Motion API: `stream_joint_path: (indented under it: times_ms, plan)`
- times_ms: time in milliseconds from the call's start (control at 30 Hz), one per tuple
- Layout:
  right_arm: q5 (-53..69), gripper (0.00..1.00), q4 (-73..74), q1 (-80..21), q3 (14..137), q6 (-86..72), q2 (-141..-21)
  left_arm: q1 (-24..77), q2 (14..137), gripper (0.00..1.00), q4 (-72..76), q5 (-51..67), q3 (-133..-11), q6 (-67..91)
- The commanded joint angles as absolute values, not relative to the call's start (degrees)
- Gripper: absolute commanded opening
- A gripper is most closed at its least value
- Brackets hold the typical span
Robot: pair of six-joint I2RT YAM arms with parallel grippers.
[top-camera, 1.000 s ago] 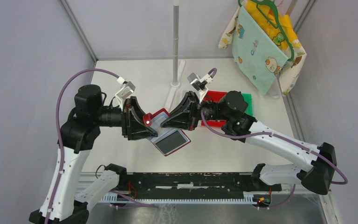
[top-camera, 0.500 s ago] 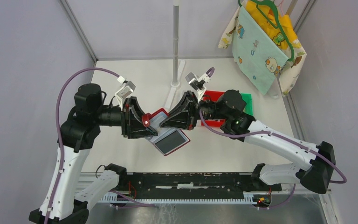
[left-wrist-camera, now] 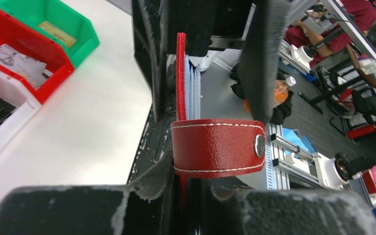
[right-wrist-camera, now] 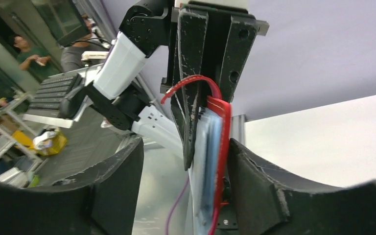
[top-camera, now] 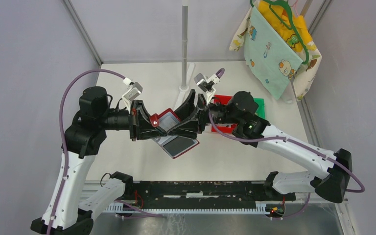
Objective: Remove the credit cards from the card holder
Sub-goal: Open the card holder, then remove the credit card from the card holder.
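Observation:
The red card holder (top-camera: 180, 147) hangs unfolded above the table between the two arms. My left gripper (top-camera: 155, 127) is shut on its left side; in the left wrist view the jaws (left-wrist-camera: 191, 200) pinch the holder (left-wrist-camera: 180, 68) edge-on, and its snap strap (left-wrist-camera: 218, 147) lies across the front. Pale blue credit cards (left-wrist-camera: 193, 83) stand packed against the red wall. My right gripper (top-camera: 177, 120) is open and straddles the holder from the right. In the right wrist view the cards (right-wrist-camera: 206, 147) and the holder's red edge (right-wrist-camera: 221, 142) sit between the spread fingers (right-wrist-camera: 269, 186), close to the right one.
A red bin (top-camera: 225, 103) and a green bin (top-camera: 260, 104) sit behind the right arm, and a white bin (left-wrist-camera: 2, 125) shows beside them in the left wrist view. A metal pole (top-camera: 184, 49) on a base stands at the back centre. Clothes hang at the back right.
My right gripper has opened wide, so its fingers now straddle the holder. My left gripper has closed tighter on the holder, which has shifted slightly back.

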State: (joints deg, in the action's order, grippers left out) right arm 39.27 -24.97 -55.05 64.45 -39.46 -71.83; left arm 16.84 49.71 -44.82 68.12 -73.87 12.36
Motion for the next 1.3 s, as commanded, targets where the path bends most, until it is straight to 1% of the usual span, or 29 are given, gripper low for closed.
stream_joint_path:
  times_ms: [0, 67, 167, 267, 333, 467, 600, 867, 1033, 1267]
  plan:
    - [30.6, 0.73, -20.7, -52.8, 68.3, -35.9, -65.9, 16.7, 49.5, 0.02, -41.1, 62.4, -74.7, 13.3]
    - [24.9, 0.80, -17.6, -51.6, 68.2, -34.5, -62.4, 16.7, 49.4, 0.02, -40.9, 60.1, -74.7, 13.3]
    - [20.6, 0.84, -15.1, -50.9, 67.7, -33.7, -58.2, 16.7, 49.4, 0.02, -40.1, 56.8, -74.6, 13.3]
    - [25.3, 0.85, -18.1, -50.9, 65.6, -38.0, -57.9, 16.7, 49.6, 0.02, -39.1, 54.4, -74.9, 14.1]
    - [29.1, 0.86, -23.7, -51.0, 61.9, -42.7, -58.3, 16.7, 49.9, 0.02, -38.1, 54.1, -74.4, 15.3]
    - [31.9, 0.83, -35.0, -51.2, 53.2, -50.5, -59.2, 16.7, 50.3, 0.02, -36.7, 53.8, -74.0, 17.5]
    - [33.2, 0.79, -41.7, -51.5, 49.4, -54.6, -61.3, 16.7, 51.1, 0.02, -36.0, 54.0, -74.4, 19.0]
    - [32.9, 0.78, -46.1, -51.5, 49.1, -56.7, -66.3, 16.7, 52.8, 0.02, -32.5, 59.9, -74.7, 25.1]
    - [32.3, 0.76, -49.3, -51.5, 49.3, -58.3, -68.5, 16.7, 52.6, 0.05, -30.7, 62.7, -74.9, 27.8]
    - [31.4, 0.70, -52.9, -51.5, 49.9, -60.3, -70.4, 16.7, 51.4, 0.09, -29.0, 65.0, -73.8, 29.1]
